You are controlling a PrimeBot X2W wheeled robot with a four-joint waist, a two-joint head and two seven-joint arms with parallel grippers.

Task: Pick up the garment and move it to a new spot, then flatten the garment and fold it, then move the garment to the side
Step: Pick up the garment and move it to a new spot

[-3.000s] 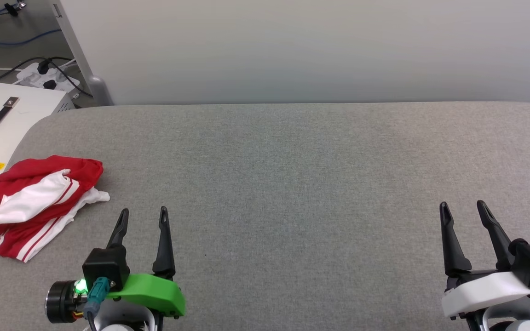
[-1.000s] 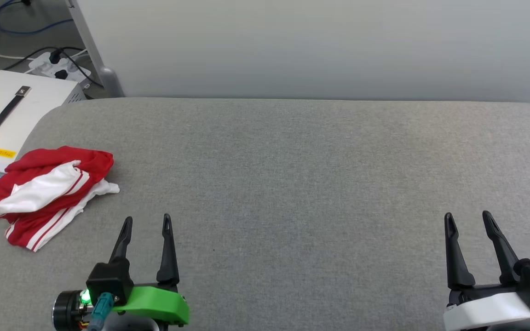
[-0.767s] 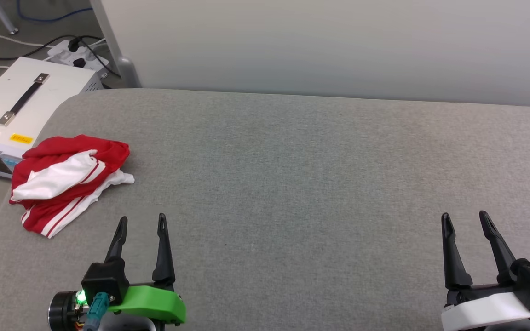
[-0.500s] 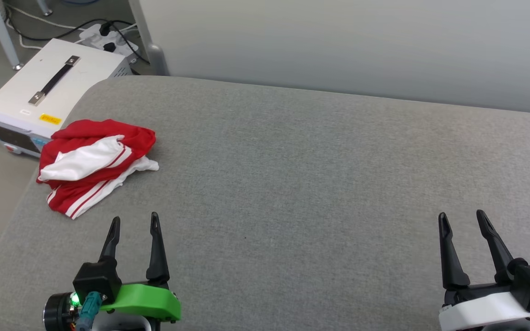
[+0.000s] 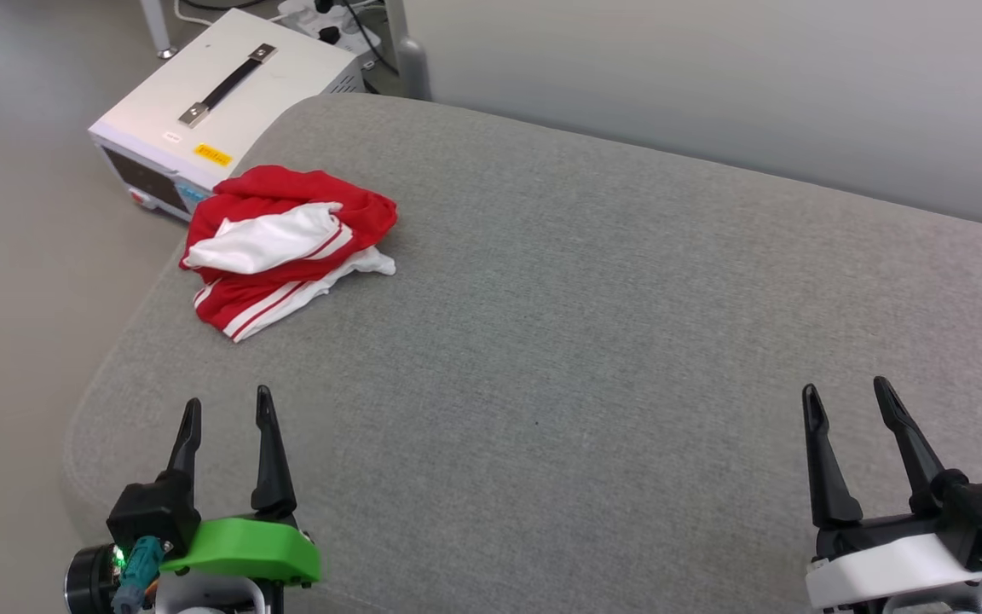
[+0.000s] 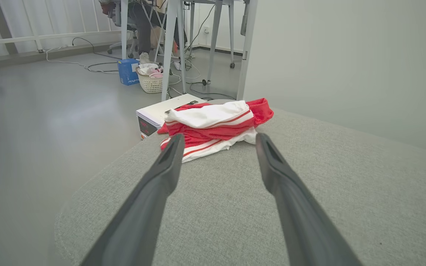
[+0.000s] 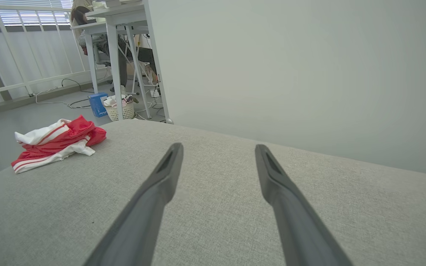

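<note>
Nearest, at the lower left of the head view, the left gripper [image 5: 228,396] had its two dark fingers spread wide with nothing between them. At the lower right, the right gripper [image 5: 846,385] was the same, splayed and empty. Both stood over the near part of the grey padded surface [image 5: 585,358], well apart from each other.

Change noted: over the last few seconds the whole head view swung leftward. The surface's rounded left corner and the bare floor [image 5: 22,281] came into frame. The garment [image 5: 286,247] went from the frame's left edge to its upper left-centre. I took this as the camera turning, not the cloth moving, since the heap kept its place against the box behind it. The grippers kept their corners and their spread.

The garment lay crumpled near the surface's far left corner, close to the edge. It was red, with a white sleeve folded on top and striped trim showing. No lettering was visible. In the left wrist view it sat dead ahead, framed between that gripper's fingertips.

Reading: the robot was squaring up to the heap and no pickup had begun. The left arm looked the better placed to reach.

Farther off, a white box [image 5: 227,94] with a black strap handle sat on the floor just beyond the edge. Behind the surface was a pale wall panel [image 5: 713,85].
</note>
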